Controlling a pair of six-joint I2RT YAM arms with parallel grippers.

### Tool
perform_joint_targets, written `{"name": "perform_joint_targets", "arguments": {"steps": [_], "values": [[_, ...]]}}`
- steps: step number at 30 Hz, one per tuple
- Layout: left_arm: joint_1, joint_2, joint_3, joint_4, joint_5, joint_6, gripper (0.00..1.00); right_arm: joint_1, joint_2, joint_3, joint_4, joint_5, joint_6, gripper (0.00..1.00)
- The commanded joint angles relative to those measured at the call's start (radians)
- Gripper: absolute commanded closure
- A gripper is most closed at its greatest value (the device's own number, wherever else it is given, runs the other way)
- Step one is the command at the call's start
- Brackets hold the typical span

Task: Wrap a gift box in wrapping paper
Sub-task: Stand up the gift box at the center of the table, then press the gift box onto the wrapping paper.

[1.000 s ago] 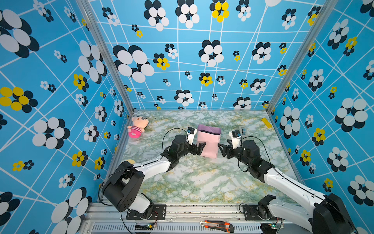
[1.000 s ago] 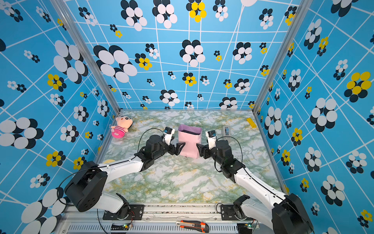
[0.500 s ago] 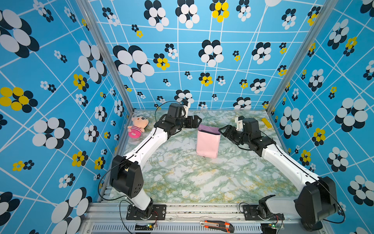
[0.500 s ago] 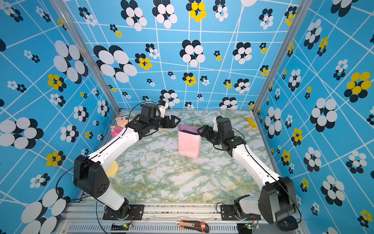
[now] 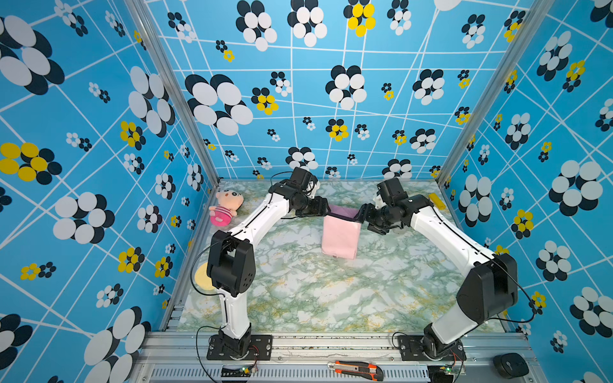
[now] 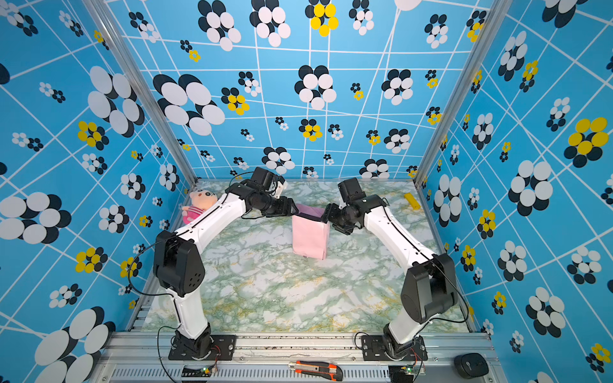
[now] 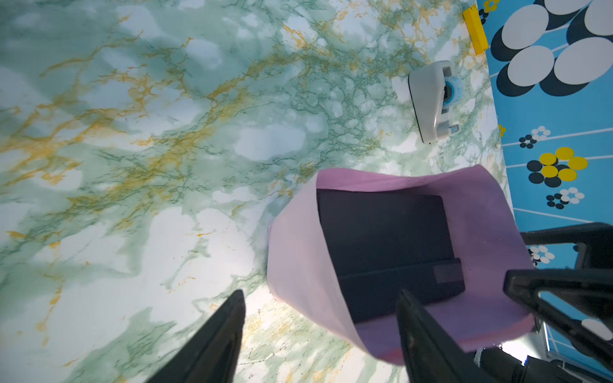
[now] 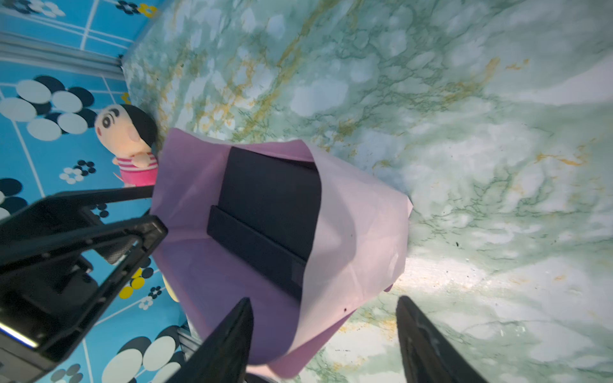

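Two white-and-black jointed robot arms stood on mounts at the near edge, elbows raised. They bent inward toward the far middle. The left arm [image 5: 262, 219] reached rightward and the right arm [image 5: 441, 228] leftward, with their black wrists facing each other, close but apart. The black tapered left fingers [image 7: 215, 338] were spread, with a gap between them. The matching right fingers [image 8: 428, 338] were spread too.
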Motion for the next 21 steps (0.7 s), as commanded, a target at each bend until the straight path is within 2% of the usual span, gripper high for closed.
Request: {"name": "perform_joint_targets", "arguments": {"steps": [1, 7, 11, 13, 14, 21], "values": [[-0.022, 0.04, 0.066, -0.042, 0.004, 0.02, 0.33, 0.013, 0.036, 0.054, -0.077, 0.026, -0.038, 0.35], [-0.04, 0.087, 0.115, -0.032, -0.017, 0.028, 0.4, 0.017, 0.081, 0.109, -0.095, 0.029, -0.059, 0.4], [-0.055, 0.113, 0.147, -0.062, -0.053, 0.05, 0.5, 0.016, 0.1, 0.131, -0.105, 0.036, -0.067, 0.47], [-0.059, 0.12, 0.158, -0.072, -0.055, 0.052, 0.56, 0.02, 0.109, 0.165, -0.12, 0.043, -0.071, 0.52], [-0.062, 0.122, 0.159, -0.076, -0.057, 0.053, 0.62, 0.021, 0.112, 0.173, -0.126, 0.049, -0.074, 0.55], [-0.076, 0.103, 0.159, -0.099, -0.097, 0.063, 0.81, 0.03, 0.122, 0.198, -0.172, 0.086, -0.09, 0.73]]}}
